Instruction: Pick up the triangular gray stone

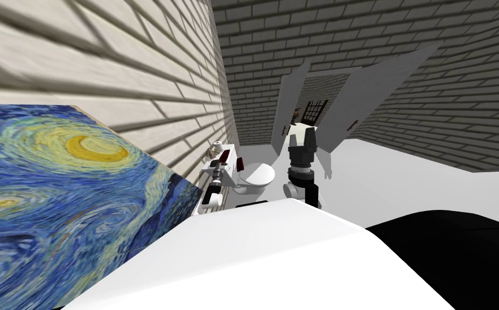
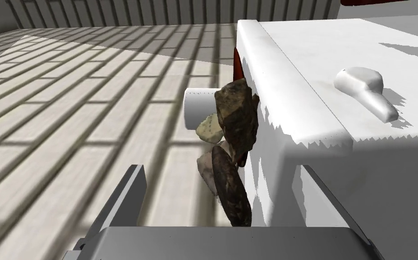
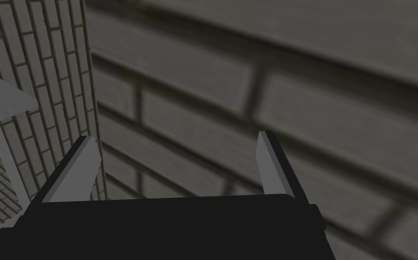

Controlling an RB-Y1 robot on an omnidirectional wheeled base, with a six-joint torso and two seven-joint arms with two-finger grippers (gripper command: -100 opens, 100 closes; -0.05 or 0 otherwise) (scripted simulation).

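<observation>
Though wide open and empty, left hand (image 2: 220, 170) close to stones (image 2: 236, 116); right hand (image 3: 175, 136) open too.

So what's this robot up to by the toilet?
Its left gripper, fingers open, points at a small heap of stones on top of the white toilet tank, beside a paper roll. The stones lie just ahead of the fingers; nothing is gripped yet. The right gripper is held up in front, also open.
</observation>
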